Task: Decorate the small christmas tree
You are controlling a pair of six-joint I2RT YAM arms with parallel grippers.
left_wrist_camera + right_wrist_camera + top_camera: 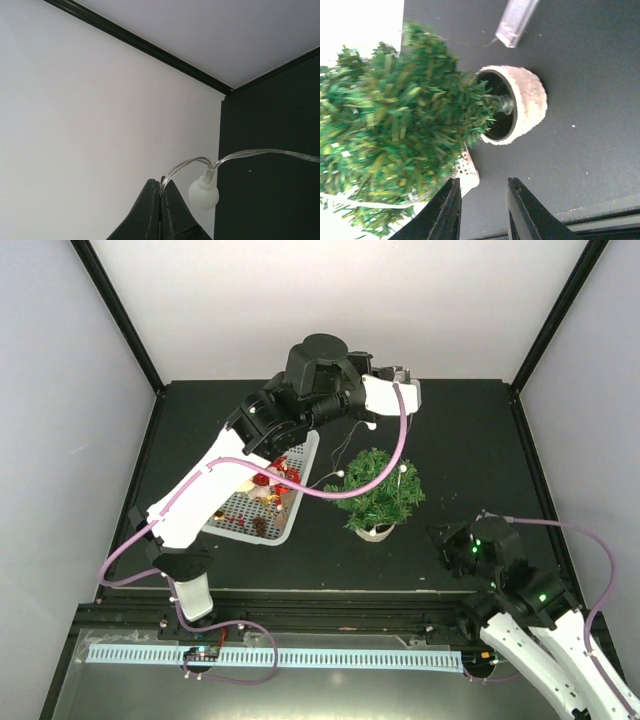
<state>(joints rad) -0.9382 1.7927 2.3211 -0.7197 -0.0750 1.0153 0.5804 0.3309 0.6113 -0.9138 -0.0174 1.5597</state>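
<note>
Standing upright at centre frame on the dark surface [470, 440], the small christmas tree [380, 488] looks light, soft-needled and tippy; probably best steadied at its stiff pot [530, 100]; left tool [160, 186] pinches the thin light string [250, 152]; right tool [482, 187] narrowly parted, empty.

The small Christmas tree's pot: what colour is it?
The textured round pot is whitish, clearest in the right wrist view.

Dark green small christmas tree [380, 488], whitish pot [532, 100]; white perforated basket [250, 533]; black table [470, 430]; white bulb [203, 195], clear wire [260, 152].
</note>
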